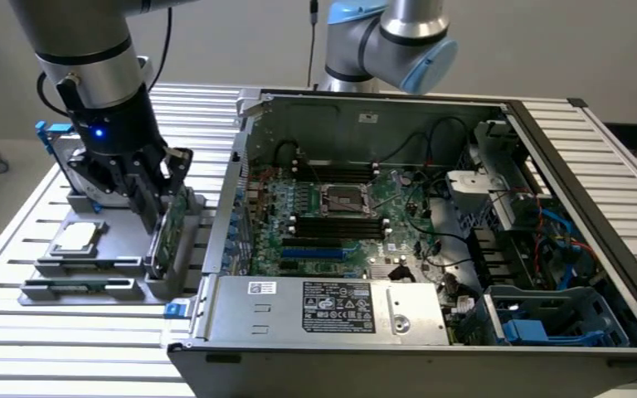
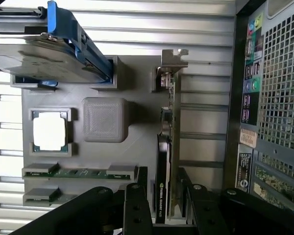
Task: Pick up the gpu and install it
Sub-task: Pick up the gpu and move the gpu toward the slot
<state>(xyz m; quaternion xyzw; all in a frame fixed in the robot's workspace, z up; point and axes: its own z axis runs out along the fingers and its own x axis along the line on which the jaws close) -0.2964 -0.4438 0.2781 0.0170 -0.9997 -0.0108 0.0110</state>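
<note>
The gpu (image 2: 162, 147) is found standing on edge in its slot along the grey holder's (image 2: 139, 142) edge nearest the computer case (image 2: 279, 73), straddled but not gripped by the partly open gripper (image 2: 164, 196), so lifting and installation are judged outstanding.

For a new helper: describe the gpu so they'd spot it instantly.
At the exterior view's left of the open computer case lies a grey tray. The gpu stands on edge at its side nearest the case: a thin green-and-black card, silver bracket, unlike the flat square processor chip.
</note>
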